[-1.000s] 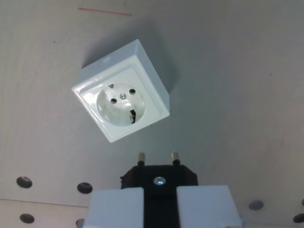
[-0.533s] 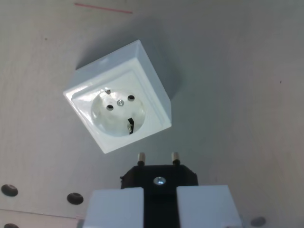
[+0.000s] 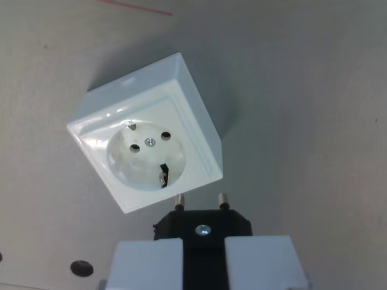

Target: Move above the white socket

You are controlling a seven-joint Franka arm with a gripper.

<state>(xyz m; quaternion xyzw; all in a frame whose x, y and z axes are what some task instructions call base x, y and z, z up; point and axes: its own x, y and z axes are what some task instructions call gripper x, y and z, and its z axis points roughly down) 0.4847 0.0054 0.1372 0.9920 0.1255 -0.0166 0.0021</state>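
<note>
The white socket (image 3: 145,136) is a square box turned at an angle on the pale board, its round recess with two pin holes and a centre screw facing up. It fills the middle left of the wrist view. My gripper (image 3: 204,257) sits at the bottom centre, its two white fingers (image 3: 148,264) shut on a black plug (image 3: 203,226). The plug's two metal pins point toward the socket; the left pin's tip just reaches the socket's lower edge in this view. Whether the pins touch the socket cannot be told.
The pale wooden board (image 3: 302,121) carries a thin red line (image 3: 136,6) at the top edge. One dark round hole (image 3: 81,267) shows at the lower left beside my fingers.
The whole scene has shifted: the socket looks larger and lies lower and further to the wrist view's left, closer to the plug pins. Most of the board holes have slid out of view.
</note>
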